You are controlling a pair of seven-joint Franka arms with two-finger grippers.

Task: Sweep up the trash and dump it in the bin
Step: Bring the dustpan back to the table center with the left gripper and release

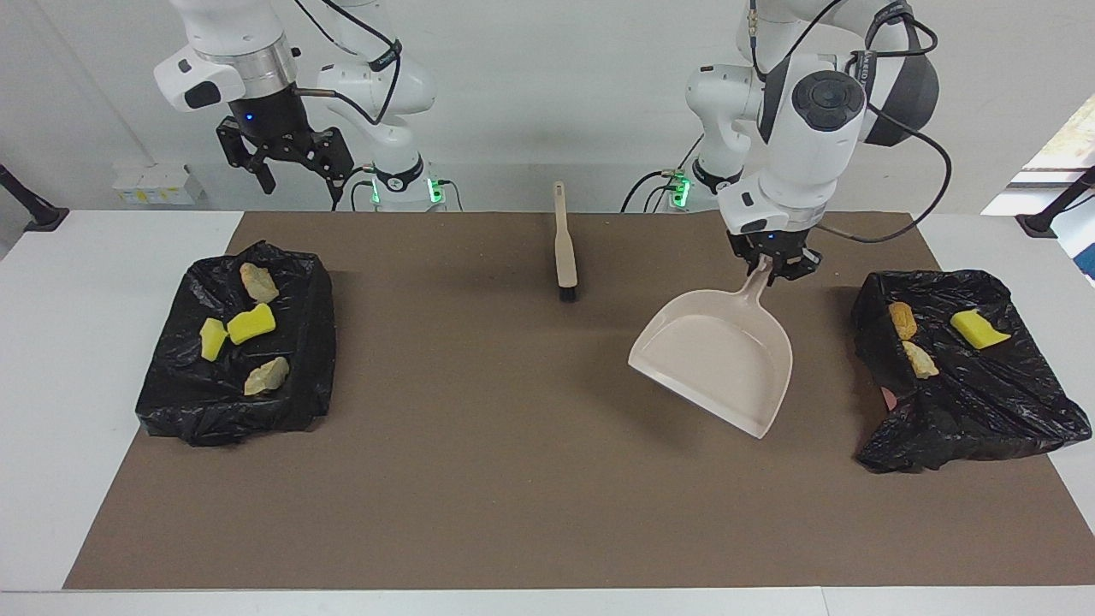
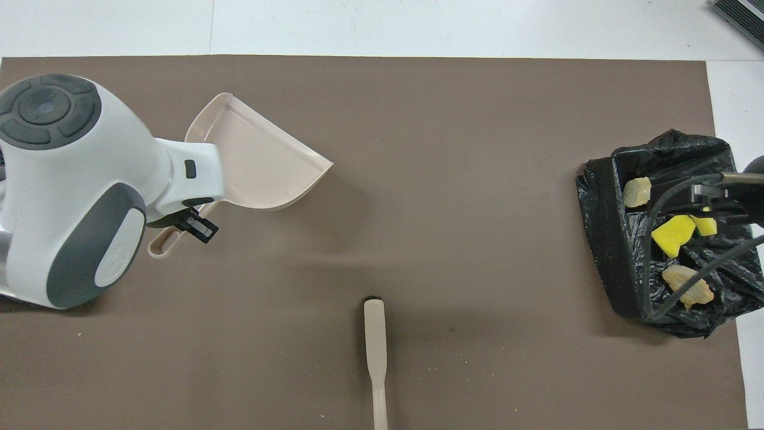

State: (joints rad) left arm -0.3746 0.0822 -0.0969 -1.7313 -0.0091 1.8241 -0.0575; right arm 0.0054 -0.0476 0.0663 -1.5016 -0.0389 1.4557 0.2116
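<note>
Toward each tabletop end, trash sits in black bags: four scraps (image 1: 249,325), three scraps (image 1: 921,340), yellow and tan. Left tool (image 1: 774,265) clamps raised dustpan (image 1: 714,359); right tool (image 1: 287,167) released, waiting.

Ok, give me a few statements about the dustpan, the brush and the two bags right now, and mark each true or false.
1. The left pincer holds the dustpan by its handle. True.
2. The dustpan has trash in it. False: it looks empty.
3. The brush lies on the mat with no pincer on it. True.
4. The right pincer grips a yellow sponge. False: it hangs open and empty above the bag at its end.
5. The bag at the left arm's end holds no scraps. False: three scraps lie in it.
</note>
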